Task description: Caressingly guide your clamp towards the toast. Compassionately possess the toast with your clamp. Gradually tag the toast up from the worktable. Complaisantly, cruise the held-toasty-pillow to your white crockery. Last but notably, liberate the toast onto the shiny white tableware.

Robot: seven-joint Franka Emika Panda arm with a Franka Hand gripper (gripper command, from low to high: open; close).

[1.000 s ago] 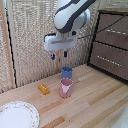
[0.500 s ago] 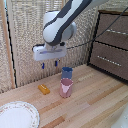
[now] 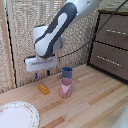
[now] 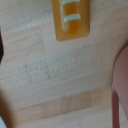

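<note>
The toast (image 3: 44, 89) is a small flat orange-yellow block lying on the wooden worktable (image 3: 85, 107), to the exterior view's left of the cups. My clamp (image 3: 42, 74) hangs a little above and behind it, its two dark blue fingers pointing down and apart with nothing between them. The wrist view shows the toast (image 4: 72, 19) flat on the wood; a dark sliver of one finger shows at the left edge there. The white plate (image 3: 16, 115) with the patterned rim sits at the table's front, at the exterior view's left.
A pink cup (image 3: 66, 87) stands just to the exterior view's right of the toast, with a blue cup (image 3: 67, 73) behind it. The pink cup's edge also shows in the wrist view (image 4: 121, 85). A dark brown drawer cabinet (image 3: 112, 42) stands at the back right.
The arm has swung towards the exterior view's left and come lower, from above the cups to above the toast. The toast, cups and plate have not moved.
</note>
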